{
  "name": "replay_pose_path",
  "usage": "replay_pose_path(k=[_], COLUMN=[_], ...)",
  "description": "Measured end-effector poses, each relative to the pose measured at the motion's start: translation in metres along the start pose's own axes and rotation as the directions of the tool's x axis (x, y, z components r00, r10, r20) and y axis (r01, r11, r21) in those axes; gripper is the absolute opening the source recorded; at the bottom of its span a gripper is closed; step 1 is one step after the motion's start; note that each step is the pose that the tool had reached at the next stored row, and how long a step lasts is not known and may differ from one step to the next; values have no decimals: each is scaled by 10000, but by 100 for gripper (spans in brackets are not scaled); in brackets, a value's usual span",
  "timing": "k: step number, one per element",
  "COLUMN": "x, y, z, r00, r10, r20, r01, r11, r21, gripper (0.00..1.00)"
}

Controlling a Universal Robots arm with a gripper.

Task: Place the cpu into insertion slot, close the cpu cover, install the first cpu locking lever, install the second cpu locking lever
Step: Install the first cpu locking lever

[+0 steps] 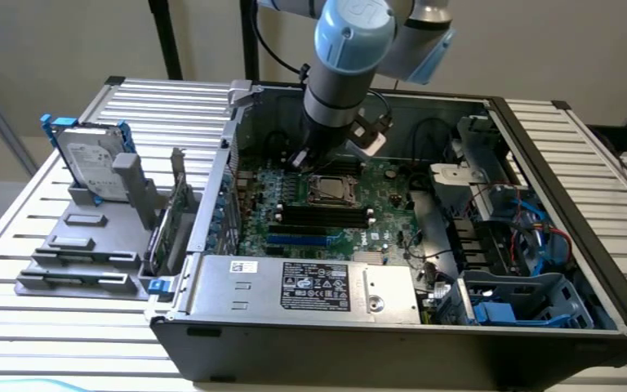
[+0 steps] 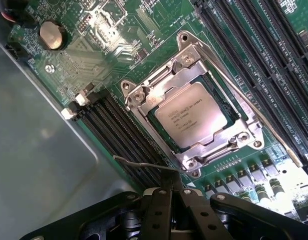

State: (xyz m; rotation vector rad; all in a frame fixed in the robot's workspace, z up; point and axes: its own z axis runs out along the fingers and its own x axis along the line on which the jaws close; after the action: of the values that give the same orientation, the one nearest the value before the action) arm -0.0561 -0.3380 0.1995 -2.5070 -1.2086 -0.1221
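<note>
- Claw (image 2: 172, 192) hung just beside the insertion slot (image 1: 333, 190), its tips pressed together. A thin wire locking lever (image 2: 143, 164) ran up to those tips, and it was not pinched.
- The cpu (image 2: 191, 116) lay flat in the insertion slot, with the cpu cover (image 2: 143, 97) down around its edges.
- A second locking lever (image 2: 254, 112) lay along the side of the insertion slot away from the claw.
- A lever looked to be the step in hand. Doing it well meant pressing only on its free end, down and then sideways under its hook, clear of the black memory slots (image 2: 118, 132) beside the insertion slot.
- Several printed lines showed on the cpu, too small to read. The power-supply box (image 1: 303, 286) label near the insertion slot was equally unreadable.
</note>
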Motion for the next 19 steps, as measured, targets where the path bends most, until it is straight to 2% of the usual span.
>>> replay_pose_path(k=[3,7,14,19], x=[14,28,51,64], y=[-1,15,43,59], z=[7,5,3,1], r00=[10000,10000,9999,9999], r10=[3,9,16,26], r20=[52,94,127,149], r01=[-3,-8,-15,-25], r11=[10000,10000,10000,10000], r21=[-43,-77,-92,-75], gripper=[11,11,11,11])
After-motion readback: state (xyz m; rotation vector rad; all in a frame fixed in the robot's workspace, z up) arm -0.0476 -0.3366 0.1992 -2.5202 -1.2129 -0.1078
